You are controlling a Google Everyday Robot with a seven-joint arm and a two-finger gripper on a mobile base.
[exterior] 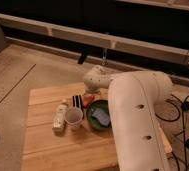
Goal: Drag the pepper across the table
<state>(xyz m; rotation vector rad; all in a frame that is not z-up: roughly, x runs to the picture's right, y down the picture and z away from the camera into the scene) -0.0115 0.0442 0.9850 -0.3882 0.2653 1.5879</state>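
Your gripper (91, 92) hangs at the far side of the table (63, 150), just over the pepper (88, 99), which lies between the black-striped block (77, 100) on its left and the green bowl (94, 120), and it grips nothing.

- The arm (135, 120) is cream-white with a smooth, slightly shiny shell.
- Its largest segment is a fat, rounded tube, and it looks broadest over the near right corner of the table (53, 150).
- Three small dark holes (147, 136) run in a row down the side of that segment.
- Past a rounded bend, the arm narrows to a bulbous wrist (95, 77) of the same white.
- The gripper (90, 92) is pale and sits under the wrist, just inside the far edge, mostly hidden.
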